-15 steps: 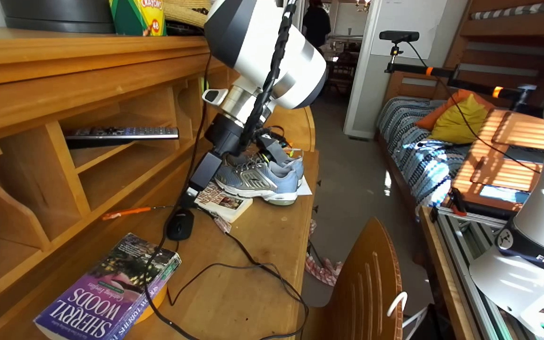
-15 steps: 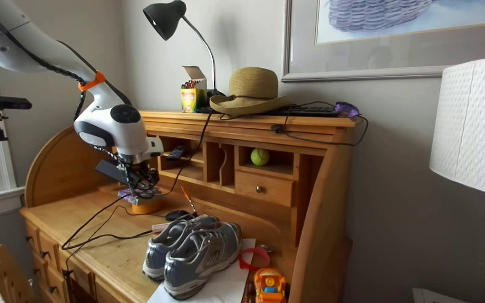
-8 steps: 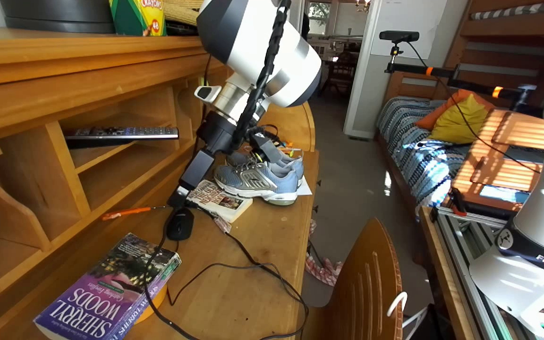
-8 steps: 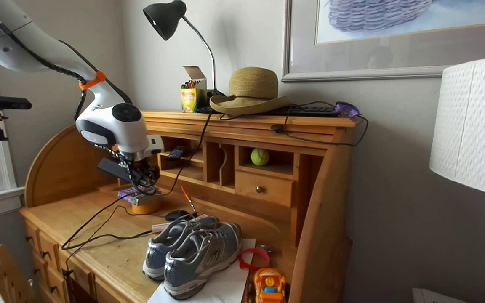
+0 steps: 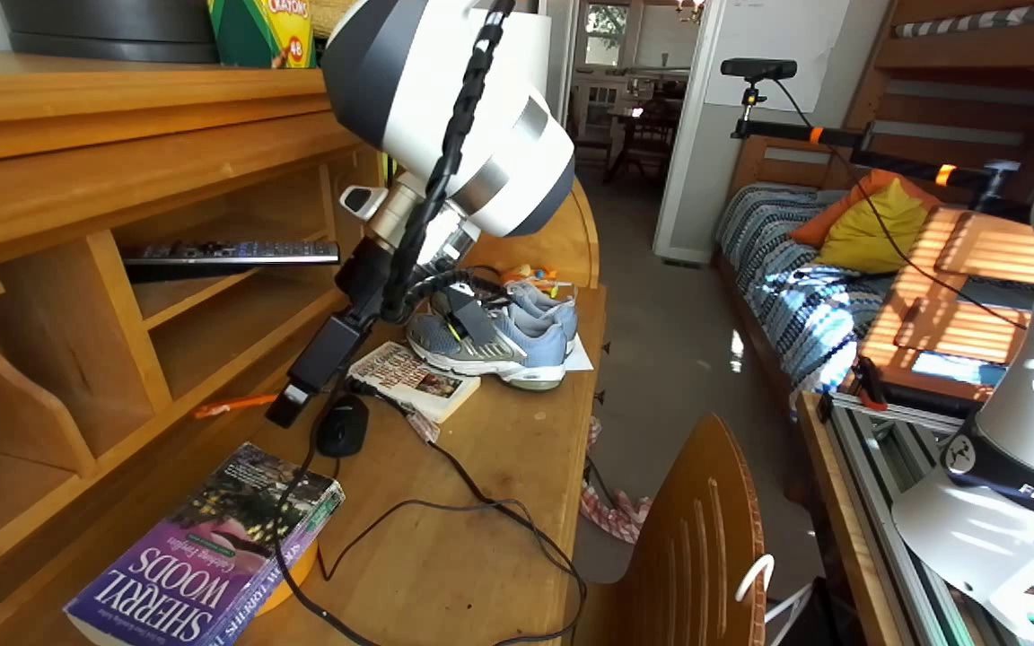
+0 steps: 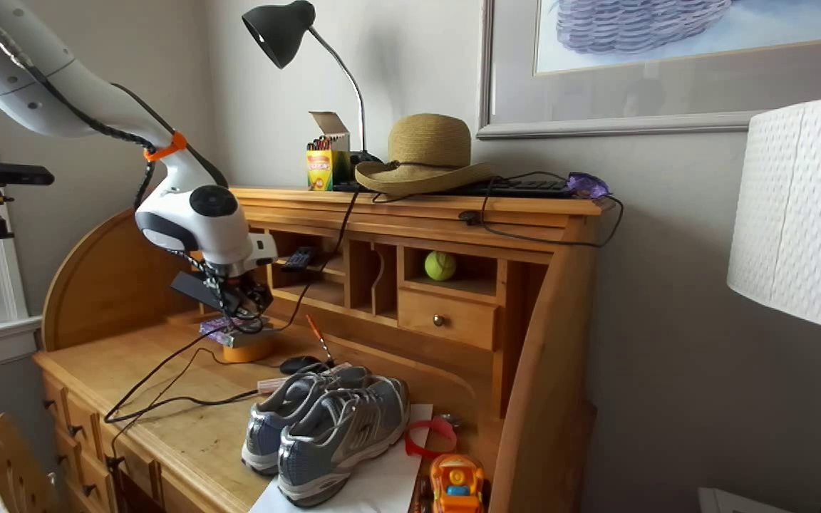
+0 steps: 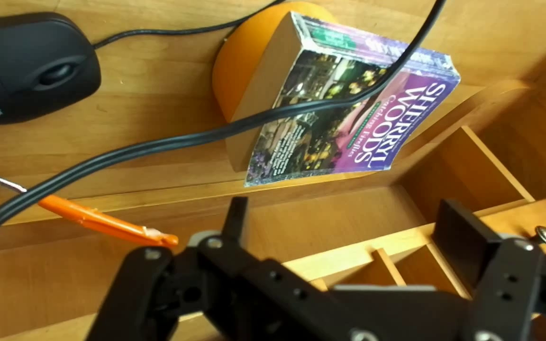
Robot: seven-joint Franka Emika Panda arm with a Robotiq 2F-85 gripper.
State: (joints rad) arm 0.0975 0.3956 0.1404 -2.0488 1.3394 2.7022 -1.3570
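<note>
Wooden table (image 6: pixel 204 427) under white robot arm (image 6: pixel 193 214), jaws spread wide above surface. Pair of shoes (image 6: pixel 346 434) farther along table. Paperback book (image 7: pixel 320 137) on orange round base (image 7: pixel 240 61), cover up; in wrist view, long axis runs left to right, roughly level, author-name end right, garden-picture end left, spine along upper edge (black cable (image 7: pixel 178 141) crosses in front of cover, contact hard to tell). Black mouse (image 7: pixel 31 66) beyond picture end, corded nose pointing toward book. Orange-handled tool (image 7: pixel 107 222) near back of table, thin shaft pointing left in same view.
</note>
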